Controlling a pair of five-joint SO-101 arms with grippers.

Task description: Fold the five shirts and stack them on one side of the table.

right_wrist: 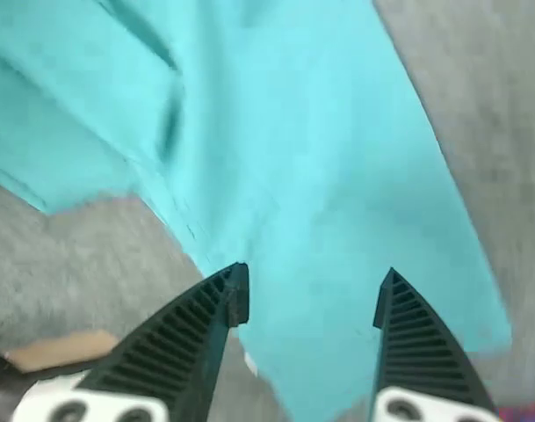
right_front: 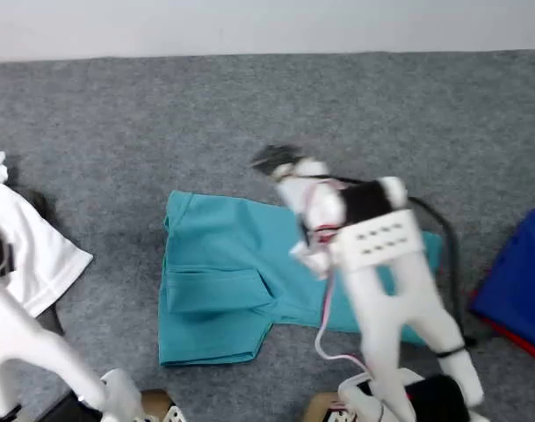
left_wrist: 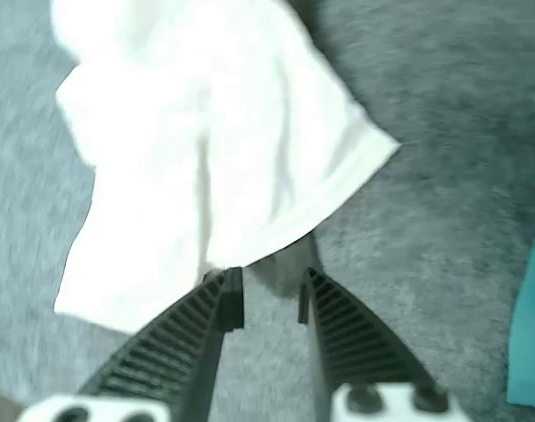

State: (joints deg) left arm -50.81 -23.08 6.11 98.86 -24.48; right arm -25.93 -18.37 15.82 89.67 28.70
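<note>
The teal shirt [right_front: 223,281] lies partly folded at the centre of the worktop [right_front: 118,114]. Right wrist view: the right hand [right_wrist: 311,299] is wide open above it, holding nothing. Left wrist view: the left hand [left_wrist: 271,299] is narrowly open and empty, at the white shirt [left_wrist: 206,149] hem. High view: the white shirt lies at the left edge, a blue shirt [right_front: 517,281] at the right.
</note>
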